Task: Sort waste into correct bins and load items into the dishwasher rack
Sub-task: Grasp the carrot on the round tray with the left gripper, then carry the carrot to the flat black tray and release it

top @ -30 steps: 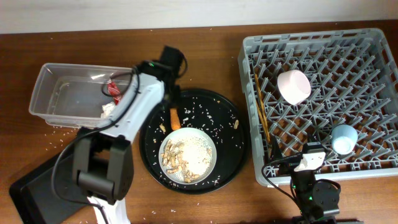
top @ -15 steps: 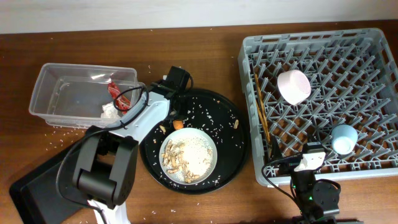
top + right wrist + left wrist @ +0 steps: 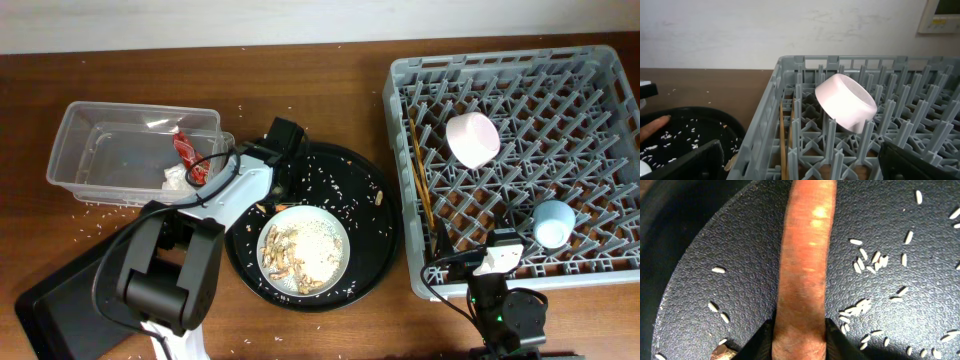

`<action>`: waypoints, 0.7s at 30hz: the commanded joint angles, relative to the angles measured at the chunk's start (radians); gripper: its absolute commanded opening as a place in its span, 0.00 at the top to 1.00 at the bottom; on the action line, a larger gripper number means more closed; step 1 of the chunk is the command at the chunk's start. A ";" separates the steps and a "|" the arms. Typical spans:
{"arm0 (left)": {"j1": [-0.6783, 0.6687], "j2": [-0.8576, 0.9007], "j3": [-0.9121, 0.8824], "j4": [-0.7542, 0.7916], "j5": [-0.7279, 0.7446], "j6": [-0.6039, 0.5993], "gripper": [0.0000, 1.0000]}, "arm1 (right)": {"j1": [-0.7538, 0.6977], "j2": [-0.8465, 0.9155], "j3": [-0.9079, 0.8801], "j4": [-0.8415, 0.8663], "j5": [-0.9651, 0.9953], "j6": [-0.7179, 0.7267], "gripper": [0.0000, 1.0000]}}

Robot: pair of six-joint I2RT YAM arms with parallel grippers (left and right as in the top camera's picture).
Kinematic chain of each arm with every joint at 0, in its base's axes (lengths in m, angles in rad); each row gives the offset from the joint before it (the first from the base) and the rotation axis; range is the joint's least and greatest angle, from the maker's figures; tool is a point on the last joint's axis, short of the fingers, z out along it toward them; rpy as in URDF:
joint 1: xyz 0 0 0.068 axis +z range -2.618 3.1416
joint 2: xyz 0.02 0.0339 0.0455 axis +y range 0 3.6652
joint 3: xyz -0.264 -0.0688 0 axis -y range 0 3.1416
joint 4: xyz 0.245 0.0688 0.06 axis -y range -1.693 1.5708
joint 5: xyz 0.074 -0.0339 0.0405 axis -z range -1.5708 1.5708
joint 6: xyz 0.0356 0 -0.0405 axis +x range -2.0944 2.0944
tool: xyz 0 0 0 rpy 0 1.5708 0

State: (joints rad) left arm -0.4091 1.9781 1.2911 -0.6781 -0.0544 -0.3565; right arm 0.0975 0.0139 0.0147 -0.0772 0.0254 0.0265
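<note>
In the left wrist view the orange carrot piece [image 3: 807,255] lies on the round black tray [image 3: 900,330], and my left gripper [image 3: 800,330] has its fingers pressed against both sides of its near end. Overhead, my left gripper [image 3: 278,190] covers most of the carrot. The pale plate [image 3: 303,250] holds rice and peanut-like scraps. The red-and-white wrapper [image 3: 186,152] lies in the clear tub [image 3: 70,150]. The grey rack [image 3: 600,70] holds the white bowl [image 3: 472,138], blue cup [image 3: 552,222] and chopsticks [image 3: 420,185]. My right gripper [image 3: 805,165] is open at the rack's front edge.
The flat black tray [image 3: 50,300] sits at the front left corner. Rice grains are scattered over the round black tray [image 3: 370,250] and on the wood near the tub. The left arm's body spans from the front edge to the round tray.
My left gripper has moved toward the front and down over the carrot, which it now mostly hides in the overhead view. The right arm has not moved.
</note>
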 commanded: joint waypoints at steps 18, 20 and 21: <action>0.186 -0.252 0.435 -0.964 -0.355 -0.379 0.96 | -0.007 -0.008 -0.009 -0.001 -0.002 0.011 0.02; 0.234 -0.284 0.377 -0.943 -0.341 -0.418 0.96 | -0.007 -0.008 -0.009 -0.001 -0.002 0.011 0.02; 0.256 -0.300 0.342 -0.918 -0.325 -0.418 0.96 | -0.007 -0.008 -0.009 -0.001 -0.002 0.011 0.02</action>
State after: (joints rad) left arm -0.2214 1.7382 1.7214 -1.6318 -0.3668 -0.6415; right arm 0.0975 0.0139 0.0147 -0.0772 0.0254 0.0273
